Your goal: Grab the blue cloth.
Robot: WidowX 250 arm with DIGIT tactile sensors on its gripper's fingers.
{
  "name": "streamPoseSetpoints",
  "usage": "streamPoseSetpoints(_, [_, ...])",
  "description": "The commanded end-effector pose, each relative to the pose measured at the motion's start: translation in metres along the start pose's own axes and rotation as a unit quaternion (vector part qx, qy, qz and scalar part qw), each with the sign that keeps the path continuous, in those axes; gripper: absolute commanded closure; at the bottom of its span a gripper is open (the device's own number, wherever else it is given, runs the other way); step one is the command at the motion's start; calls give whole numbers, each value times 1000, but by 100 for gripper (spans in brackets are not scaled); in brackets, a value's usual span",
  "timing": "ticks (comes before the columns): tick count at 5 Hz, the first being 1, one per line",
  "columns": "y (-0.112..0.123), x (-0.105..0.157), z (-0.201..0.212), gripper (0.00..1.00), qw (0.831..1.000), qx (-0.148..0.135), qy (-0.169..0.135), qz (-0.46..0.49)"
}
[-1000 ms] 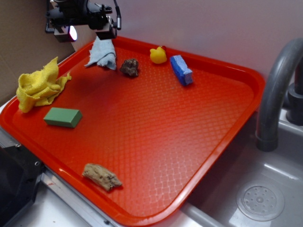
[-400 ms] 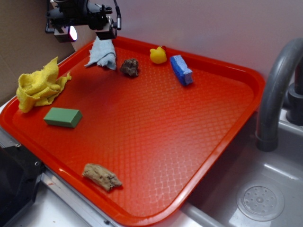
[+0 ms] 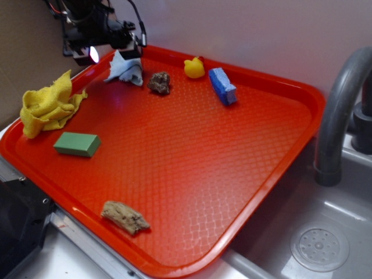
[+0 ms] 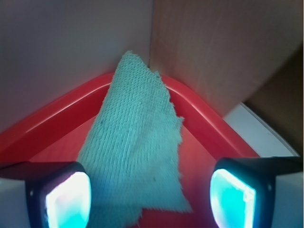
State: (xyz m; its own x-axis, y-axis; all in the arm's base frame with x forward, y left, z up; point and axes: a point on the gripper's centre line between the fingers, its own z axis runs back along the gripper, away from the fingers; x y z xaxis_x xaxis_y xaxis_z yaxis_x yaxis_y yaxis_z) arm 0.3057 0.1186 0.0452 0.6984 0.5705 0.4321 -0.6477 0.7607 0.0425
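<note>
The blue cloth lies crumpled in the tray's far corner, near the dark rock. The gripper hovers, fingers spread wide either side. We're at the approach; next it must descend and close.

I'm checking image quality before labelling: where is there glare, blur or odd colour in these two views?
Exterior view: sharp overall, soft sheen on the red tray, a lit lamp glowing by the tool. Wrist view: two overexposed cyan glows at the bottom corners, the blue cloth fairly sharp with its weave visible, looking teal.
</note>
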Motion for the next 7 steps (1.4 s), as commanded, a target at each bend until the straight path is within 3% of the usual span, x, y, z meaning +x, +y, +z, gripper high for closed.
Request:
streamPoseSetpoints(1, [33, 30, 4, 0, 999, 15, -17, 29])
streamPoseSetpoints(3, [34, 32, -8, 0, 999, 21, -25, 21])
streamPoseSetpoints(4, [22, 25, -8, 0, 1000, -4, -17, 5])
streamPoseSetpoints(5, [11, 13, -3, 100, 999, -35, -17, -10])
streamPoseSetpoints(7, [-1, 1, 12, 100, 997, -67, -9, -40])
